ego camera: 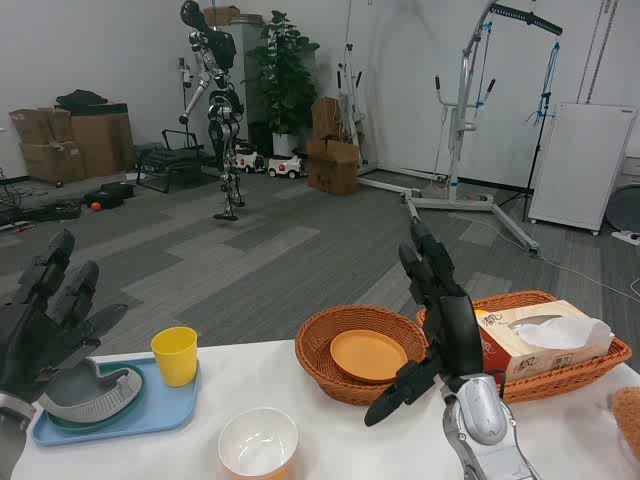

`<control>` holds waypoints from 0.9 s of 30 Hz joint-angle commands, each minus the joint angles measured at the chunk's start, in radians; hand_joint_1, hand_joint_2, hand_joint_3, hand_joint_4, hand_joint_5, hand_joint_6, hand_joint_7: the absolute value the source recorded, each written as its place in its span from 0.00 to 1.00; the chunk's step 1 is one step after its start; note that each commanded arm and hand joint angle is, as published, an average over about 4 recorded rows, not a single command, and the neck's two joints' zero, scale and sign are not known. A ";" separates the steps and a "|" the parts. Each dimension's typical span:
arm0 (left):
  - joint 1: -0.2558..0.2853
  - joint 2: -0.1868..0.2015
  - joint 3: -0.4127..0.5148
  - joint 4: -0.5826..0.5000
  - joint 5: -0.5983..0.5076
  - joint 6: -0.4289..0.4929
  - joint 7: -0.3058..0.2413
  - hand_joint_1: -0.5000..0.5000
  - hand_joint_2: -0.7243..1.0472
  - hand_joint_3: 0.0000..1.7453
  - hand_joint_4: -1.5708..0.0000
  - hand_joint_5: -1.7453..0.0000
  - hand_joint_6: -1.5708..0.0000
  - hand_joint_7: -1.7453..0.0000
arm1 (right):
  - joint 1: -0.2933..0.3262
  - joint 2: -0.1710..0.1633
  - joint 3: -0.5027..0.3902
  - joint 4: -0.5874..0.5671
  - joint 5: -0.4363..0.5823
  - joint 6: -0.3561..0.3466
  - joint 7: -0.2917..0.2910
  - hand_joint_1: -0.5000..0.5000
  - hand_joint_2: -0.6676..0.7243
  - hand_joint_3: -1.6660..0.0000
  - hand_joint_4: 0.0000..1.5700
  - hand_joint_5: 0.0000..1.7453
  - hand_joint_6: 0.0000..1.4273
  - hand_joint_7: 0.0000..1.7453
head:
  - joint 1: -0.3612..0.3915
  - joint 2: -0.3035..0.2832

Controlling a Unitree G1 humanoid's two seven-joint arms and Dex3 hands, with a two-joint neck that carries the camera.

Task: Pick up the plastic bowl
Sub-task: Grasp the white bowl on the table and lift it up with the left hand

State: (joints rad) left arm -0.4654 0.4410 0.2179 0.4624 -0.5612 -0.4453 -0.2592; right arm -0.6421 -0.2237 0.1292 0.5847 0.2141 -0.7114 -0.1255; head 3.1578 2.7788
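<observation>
A small plastic bowl [258, 440], white inside with an orange outer wall, stands on the white table [340, 440] near its front edge. My right hand [443, 318] hovers to the right of it, raised above the table with fingers stretched upward and the thumb pointing down-left, holding nothing. My left hand [42, 322] is at the far left with fingers spread, over the left end of a blue tray [150, 412], empty. Neither hand touches the bowl.
On the blue tray lies a grey bowl [92, 392] on a green plate, with a yellow cup [175, 355] at its right end. A round wicker basket [322, 362] holds an orange plate [367, 353]. A second basket [590, 368] with a tissue box [545, 338] stands at the right.
</observation>
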 commanded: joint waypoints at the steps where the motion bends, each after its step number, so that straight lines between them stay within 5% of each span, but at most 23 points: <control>1: -0.041 -0.033 -0.089 0.038 -0.011 -0.056 0.037 0.00 0.77 0.00 1.00 1.00 1.00 1.00 | 0.002 0.027 0.003 0.037 -0.007 -0.094 -0.055 0.04 0.82 1.00 0.00 0.00 0.00 0.00 | 0.014 -0.021; 27: -0.060 -0.031 -0.100 0.058 -0.009 -0.058 0.037 0.00 0.75 0.00 1.00 1.00 1.00 1.00 | 0.002 0.026 0.003 0.044 -0.009 -0.085 -0.055 0.05 0.82 1.00 0.00 0.00 0.00 0.00 | -0.007 -0.040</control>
State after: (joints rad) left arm -0.5103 0.4028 0.1197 0.5123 -0.5690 -0.4901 -0.2259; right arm -0.6411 -0.1911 0.1368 0.6266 0.2009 -0.7915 -0.1746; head 3.1507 2.7390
